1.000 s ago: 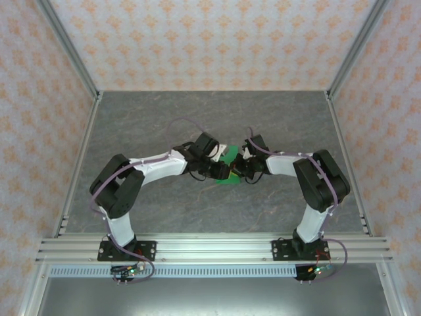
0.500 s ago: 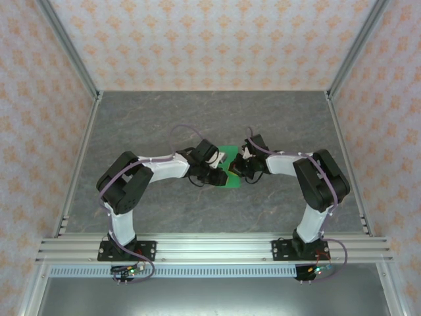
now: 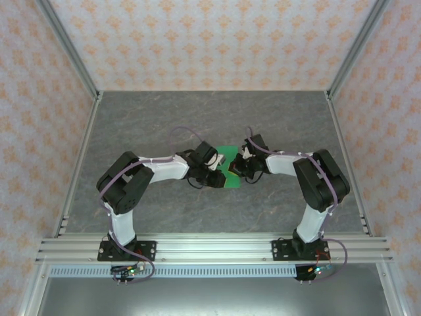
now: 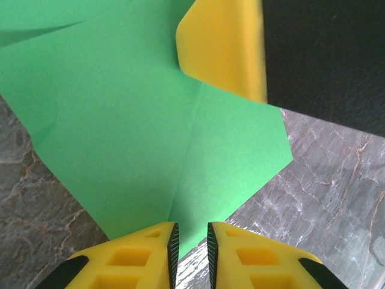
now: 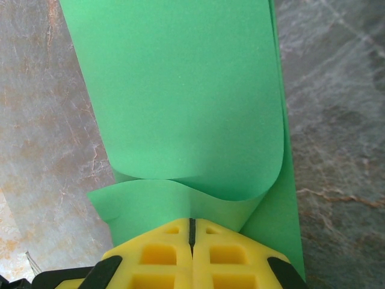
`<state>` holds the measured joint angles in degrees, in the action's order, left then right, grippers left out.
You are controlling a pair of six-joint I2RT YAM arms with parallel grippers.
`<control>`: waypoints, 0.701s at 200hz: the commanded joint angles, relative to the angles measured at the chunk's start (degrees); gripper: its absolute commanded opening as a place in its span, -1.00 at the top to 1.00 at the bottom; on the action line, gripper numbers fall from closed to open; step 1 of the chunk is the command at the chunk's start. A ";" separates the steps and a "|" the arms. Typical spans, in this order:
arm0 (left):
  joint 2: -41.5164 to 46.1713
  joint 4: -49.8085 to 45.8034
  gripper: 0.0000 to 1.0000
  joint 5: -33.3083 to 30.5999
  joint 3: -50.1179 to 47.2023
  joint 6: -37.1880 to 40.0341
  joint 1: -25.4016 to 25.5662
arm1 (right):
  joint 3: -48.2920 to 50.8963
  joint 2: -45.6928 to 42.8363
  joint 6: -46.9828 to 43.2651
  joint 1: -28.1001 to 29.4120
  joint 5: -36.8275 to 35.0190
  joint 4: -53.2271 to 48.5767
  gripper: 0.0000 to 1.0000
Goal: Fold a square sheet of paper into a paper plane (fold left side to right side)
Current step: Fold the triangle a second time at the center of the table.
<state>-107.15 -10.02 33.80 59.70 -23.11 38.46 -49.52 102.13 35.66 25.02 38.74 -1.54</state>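
Two-handed, mid-fold: left gripper (image 4: pixel 189 241) barely parted, corner of square sheet of paper (image 4: pixel 138 138) between fingertips (image 4: pixel 163 244); right gripper (image 5: pixel 192 232) shut at curled flap. Next needs flap pressed flat.

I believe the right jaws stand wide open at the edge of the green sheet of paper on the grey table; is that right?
Not quite: the right jaws are shut, pressed together, not wide open. The right wrist view shows this. The rest stands: they are at the edge of the green sheet of paper on the grey table.
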 commanded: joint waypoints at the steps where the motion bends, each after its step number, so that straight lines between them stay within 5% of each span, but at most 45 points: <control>1: -0.27 -0.54 0.56 -2.16 -2.29 -0.51 -0.31 | -0.05 1.85 -1.43 0.15 -4.29 -4.90 0.98; 140: 7.91 0.12 0.74 -1.71 -11.86 -2.35 -0.47 | -0.58 1.78 -1.82 0.13 -4.63 -5.82 0.98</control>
<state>-101.16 -2.31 33.61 49.10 -25.26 38.20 -50.06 102.17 35.00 25.17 38.52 -2.81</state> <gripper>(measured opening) 0.133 0.048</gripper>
